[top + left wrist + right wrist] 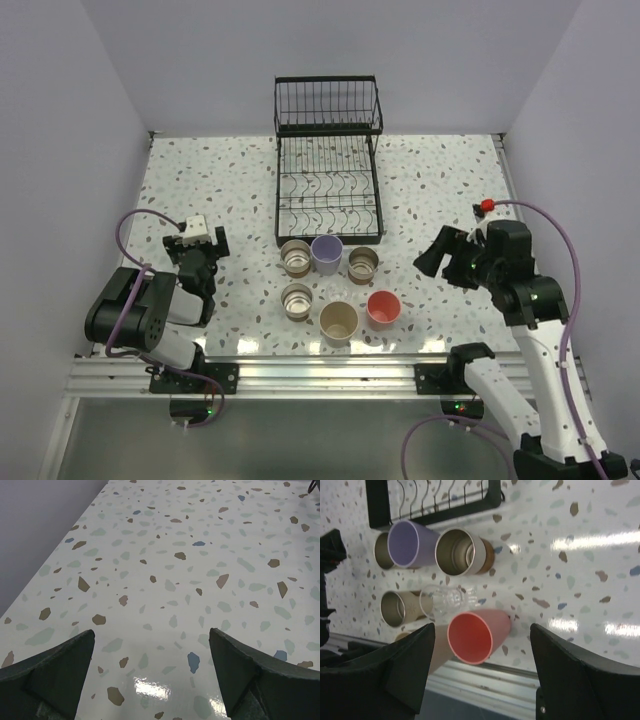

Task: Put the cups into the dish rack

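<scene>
The black wire dish rack [328, 190] stands at the back middle, with no cup in it. In front of it stand a brown cup [295, 257], the lavender cup [327, 254] and a second brown cup [363, 264]. Nearer are a third brown cup [297, 300], the beige cup [339, 322] and the coral-pink cup [383, 307]. My right gripper [440, 255] hovers right of them, open and holding nothing. In the right wrist view the coral cup [472, 637] lies ahead between my fingers, with the clear cup [445, 600] behind it. My left gripper [196, 240] is open over bare table.
The metal rail [320, 372] runs along the table's near edge, just below the beige and coral cups. Walls close in the left, back and right sides. The left wrist view shows the grey wall at the left and the speckled tabletop [190, 570] beyond the left gripper [151, 632].
</scene>
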You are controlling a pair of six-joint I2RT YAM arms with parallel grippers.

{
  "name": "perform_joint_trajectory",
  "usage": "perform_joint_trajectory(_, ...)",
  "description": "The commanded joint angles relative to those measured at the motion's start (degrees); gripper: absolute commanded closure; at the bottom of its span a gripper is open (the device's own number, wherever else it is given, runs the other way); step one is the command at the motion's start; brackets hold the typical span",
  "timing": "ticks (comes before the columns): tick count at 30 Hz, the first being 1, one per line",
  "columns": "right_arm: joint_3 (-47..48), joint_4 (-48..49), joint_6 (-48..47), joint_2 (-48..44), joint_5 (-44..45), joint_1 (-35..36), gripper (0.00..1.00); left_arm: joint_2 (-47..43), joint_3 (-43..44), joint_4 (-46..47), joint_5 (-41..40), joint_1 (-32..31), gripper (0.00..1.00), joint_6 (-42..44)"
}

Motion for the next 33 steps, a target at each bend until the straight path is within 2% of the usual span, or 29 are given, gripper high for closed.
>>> perform_joint_trajectory(1,-0.48,-11.46,-3.57,1.02,-5.04,0.93,0.21,-0.3,0.41,8.22,-0.07,0.3,0.0,-0.28)
perform_joint_trajectory(8,-4.52,-12.97,-4.36,3.73,-5.04,4.7,0.21,-0.3,0.41,8.22,-0.07,0.3,0.0,-0.28)
perform_joint_trajectory(12,-5.4,-9.99,-2.08,5.93,-3.11,13.3,0.22,-0.3,0.41,8.13,-0.07,0.3,0.0,-0.37)
perform_joint_trajectory(15,-6.19,-8.13,-1.46,8.04,-2.14,15.6,0.24,-0.3,0.41,8.13,-0.07,0.3,0.0,-0.28)
perform_joint_trajectory(33,-8.65,-1.28,0.29,15.79,2.78,19.03,0.45,-0.21,0.41,8.22,-0.07,0.3,0.0,-0.28)
